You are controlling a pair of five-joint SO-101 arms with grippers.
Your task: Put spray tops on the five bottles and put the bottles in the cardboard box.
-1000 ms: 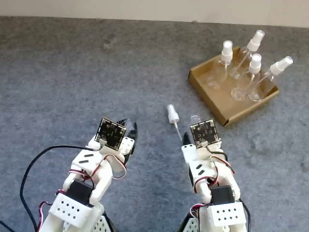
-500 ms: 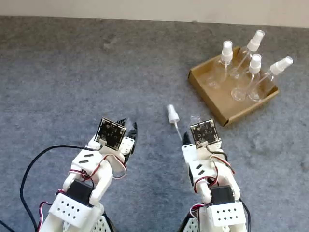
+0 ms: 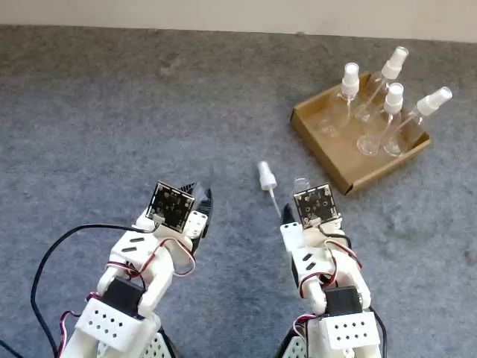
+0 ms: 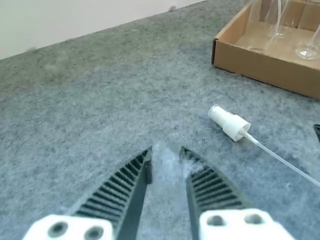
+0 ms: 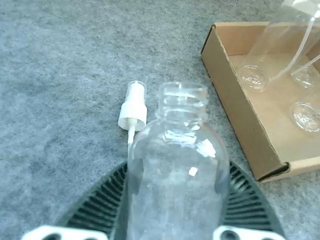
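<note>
Surface: the worktop (image 3: 112,97) is covered in grey felt, with a pale wall (image 3: 223,13) along its far edge.

Visibility: seen from above, the uncapped bottle (image 5: 177,165) is largely hidden under the right arm's camera board, and only its neck shows. In the right wrist view its base is cut off at the frame edge. The right hand (image 5: 177,175) pinches this bottle between its two fingers. The left hand (image 4: 165,152) is slightly spread, holds a small clear object and sits well above the felt.

Surroundings: a loose spray top (image 3: 266,177) lies on the felt between the two hands, its thin tube pointing toward the right hand. The cardboard box (image 3: 317,149) sits to the far right and contains four capped bottles (image 3: 384,115). A black cable (image 3: 52,253) loops beside the left arm.
</note>
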